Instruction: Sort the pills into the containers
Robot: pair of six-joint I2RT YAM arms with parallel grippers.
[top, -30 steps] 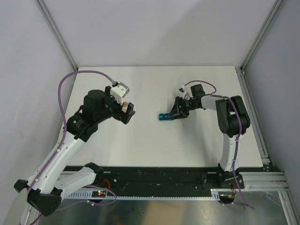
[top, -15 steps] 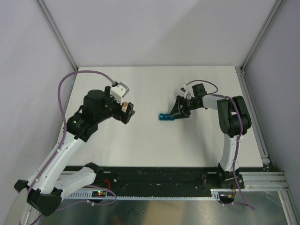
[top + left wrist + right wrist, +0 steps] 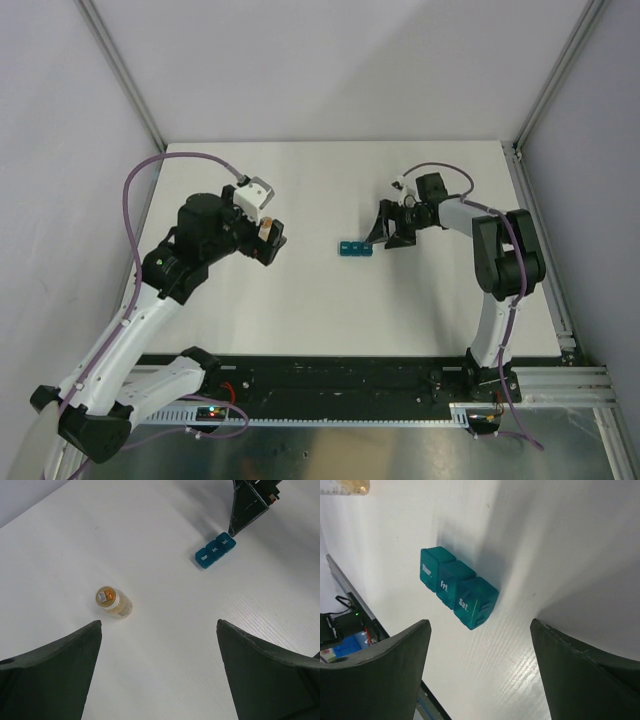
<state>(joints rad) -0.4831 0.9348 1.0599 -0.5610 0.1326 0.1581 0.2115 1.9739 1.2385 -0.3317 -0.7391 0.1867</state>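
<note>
One teal strip of three lidded containers (image 3: pixel 457 594) and one orange bottle (image 3: pixel 114 602) sit on the table (image 3: pixel 150 530). The left gripper (image 3: pixel 159 623) and the right gripper (image 3: pixel 480 624) both gape wide and hold nothing.

bottle (image 3: pixel 350 486): cut off at top edge, right wrist | containers (image 3: pixel 457 594): lids shut, contents hidden

Three joined containers (image 3: pixel 456 589) — one bottle (image 3: pixel 114 603)
</note>
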